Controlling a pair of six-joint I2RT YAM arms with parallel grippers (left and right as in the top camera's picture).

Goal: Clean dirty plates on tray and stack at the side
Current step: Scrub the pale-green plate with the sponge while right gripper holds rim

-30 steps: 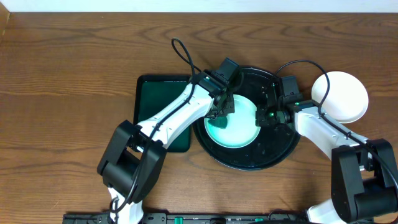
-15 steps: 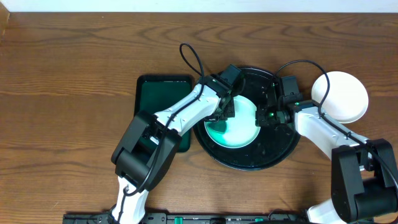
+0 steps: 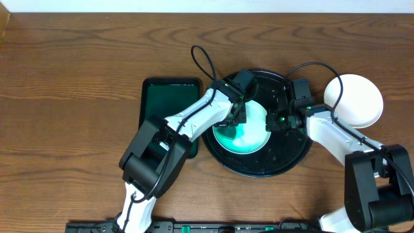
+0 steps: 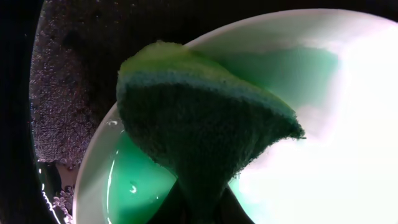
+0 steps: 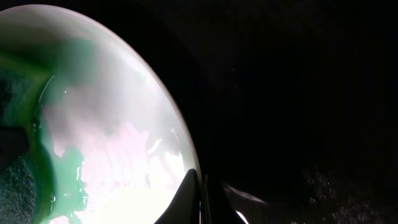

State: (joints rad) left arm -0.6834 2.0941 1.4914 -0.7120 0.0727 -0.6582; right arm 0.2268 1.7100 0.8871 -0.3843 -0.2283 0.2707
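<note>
The left pincer [image 4: 202, 208] is clamped on a green sponge [image 4: 199, 124], gripping its narrow lower end so that the wider part fans out ahead of the fingers. The sponge has a paler yellow-green layer along its top edge and a dark, coarse scrubbing face. It is pressed onto the inside of a pale mint plate [image 3: 257, 120], near that plate's left rim. A film of green liquid [image 3: 225, 137] lies on the plate around and below the sponge, with small bubbles showing in the left wrist view.

The right pincer [image 5: 202, 202] is closed tight on the same plate's right rim, with the thin white edge running between its two fingertips. The overhead view shows the two pincers facing each other across the plate, left arm reaching in from the left and right arm from the right.

The plate lies inside the round black tray [image 3: 259, 169], slightly left of its middle. The tray's bare floor is wet and speckled with droplets. A white plate [image 3: 354, 100] sits on the wooden tabletop [image 3: 65, 97] just beside the tray's right rim; whether more lie under it I cannot tell. A dark green rectangular tray [image 3: 162, 103] lies just left of the black tray, partly covered by the left arm.
</note>
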